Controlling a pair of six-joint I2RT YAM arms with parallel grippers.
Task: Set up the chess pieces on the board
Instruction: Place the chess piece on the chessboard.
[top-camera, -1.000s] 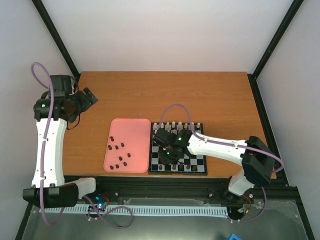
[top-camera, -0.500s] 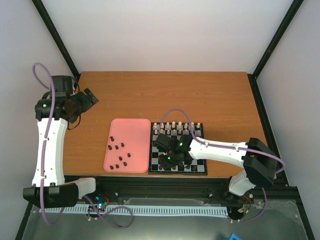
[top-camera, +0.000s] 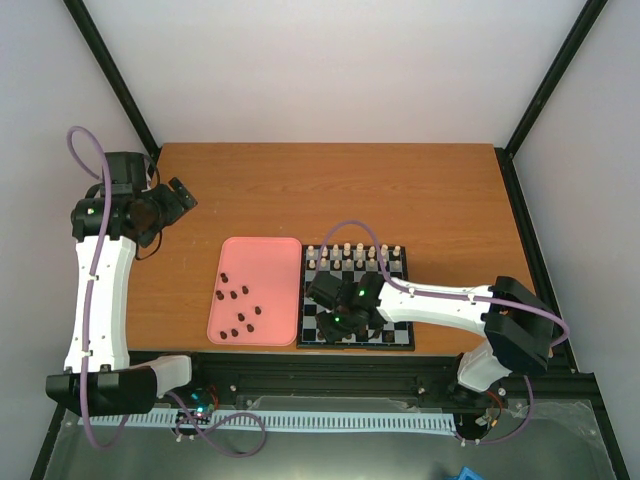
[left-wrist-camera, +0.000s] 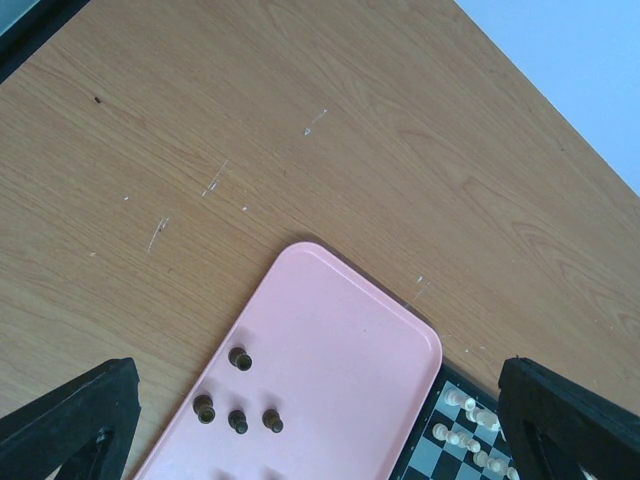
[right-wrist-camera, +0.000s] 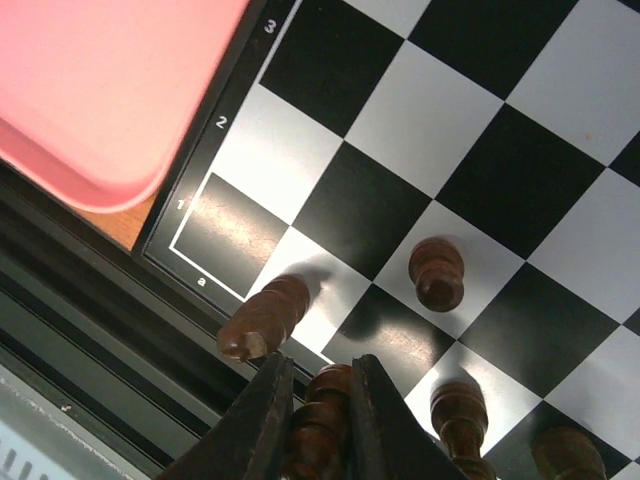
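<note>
The board (top-camera: 400, 325) lies right of a pink tray (top-camera: 258, 262); it also shows in the right wrist view (right-wrist-camera: 420, 95). My right gripper (top-camera: 337, 322) hangs low over its near left corner, shut on a dark brown chess piece (right-wrist-camera: 325, 415) held just above the near row. Beside it a dark piece (right-wrist-camera: 262, 317) stands on the near row's second square, and others (right-wrist-camera: 437, 273) stand nearby. Several dark chess pieces (top-camera: 238, 308) lie on the tray, some in the left wrist view (left-wrist-camera: 238, 421). My left gripper (top-camera: 176, 198) is open and empty, high above the table's left side.
Cream-white pieces (top-camera: 352, 250) line the board's far rows. The table's near edge and a black rail (right-wrist-camera: 90, 300) run just past the board's near rim. The tray's edge (right-wrist-camera: 75, 165) sits close to the board's left side.
My right gripper has moved toward the near left corner of the board and lower, with the piece in it. The left arm has hardly moved.
</note>
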